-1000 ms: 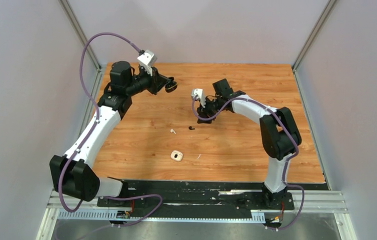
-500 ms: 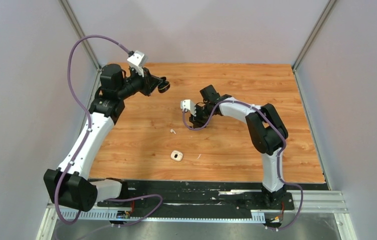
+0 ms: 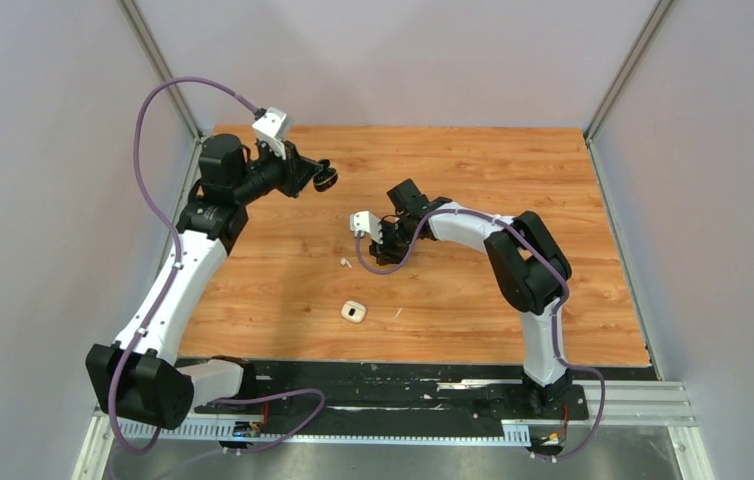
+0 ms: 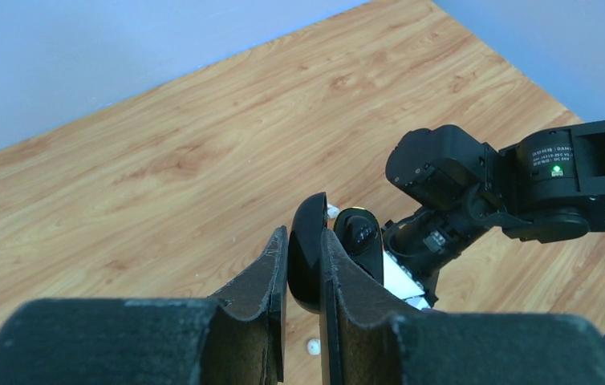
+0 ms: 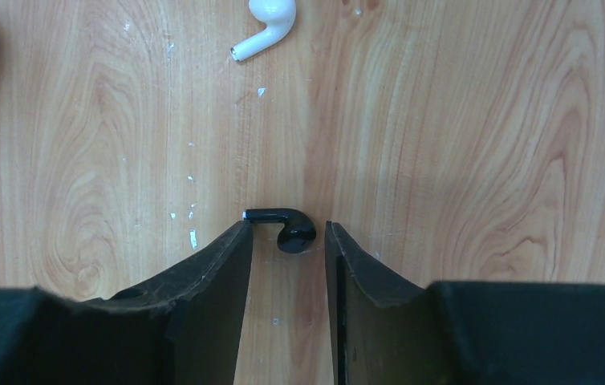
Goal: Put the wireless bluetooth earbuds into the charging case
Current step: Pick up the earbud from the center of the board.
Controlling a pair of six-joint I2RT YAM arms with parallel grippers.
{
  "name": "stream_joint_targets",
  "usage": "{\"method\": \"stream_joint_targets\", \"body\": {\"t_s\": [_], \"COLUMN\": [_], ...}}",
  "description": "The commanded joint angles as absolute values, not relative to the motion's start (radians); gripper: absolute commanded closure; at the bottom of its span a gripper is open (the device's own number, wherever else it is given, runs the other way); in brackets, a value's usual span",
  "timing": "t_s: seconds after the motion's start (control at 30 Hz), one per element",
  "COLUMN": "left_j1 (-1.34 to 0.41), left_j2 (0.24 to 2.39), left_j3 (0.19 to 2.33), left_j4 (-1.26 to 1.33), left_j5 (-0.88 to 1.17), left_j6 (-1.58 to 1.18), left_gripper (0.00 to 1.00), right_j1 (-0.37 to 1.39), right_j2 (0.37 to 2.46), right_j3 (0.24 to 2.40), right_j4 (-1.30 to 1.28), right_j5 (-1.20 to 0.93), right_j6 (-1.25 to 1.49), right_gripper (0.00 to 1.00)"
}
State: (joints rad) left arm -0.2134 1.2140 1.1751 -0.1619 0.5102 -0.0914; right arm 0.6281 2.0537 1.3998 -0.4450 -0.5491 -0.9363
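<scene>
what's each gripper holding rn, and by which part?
Left gripper pinches the open black case by one shell half. Right gripper holds nothing: open astride the black earbud on the table.

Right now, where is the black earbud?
Right wrist view: the black earbud lies on the table between the open fingers of the right gripper, a white earbud beyond.

my left gripper hangs above the upper left of the wooden table, pinched on a small black case. my right gripper points down at the boards near the middle of the frame, its tips too dark to read. just left of it lies a white earbud. lower down, apart from both, sits a white case.
</scene>
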Motion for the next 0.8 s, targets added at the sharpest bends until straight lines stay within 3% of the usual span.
{"method": "stream_joint_targets", "body": {"t_s": [0.0,0.4,0.77], "left_j1": [-0.209,-0.206,-0.206], "left_j2": [1.171,1.174,1.192], "left_j3": [1.171,1.176,1.184], "left_j4": [-0.155,-0.163,-0.158], "left_j5": [0.511,0.516,0.526], "left_j6": [-0.099,-0.093,-0.098], "left_gripper": [1.00,1.00,1.00], "right_j1": [0.625,0.596,0.595], "right_j2": [2.036,2.078,2.113], "right_j3": [1.399,1.456,1.515], "right_j4": [-0.448,-0.511,-0.549], "right_j5": [-0.544,-0.584,-0.633], "right_j6": [-0.941,-0.926,-0.933], "right_gripper": [0.62,0.70,0.67]}}
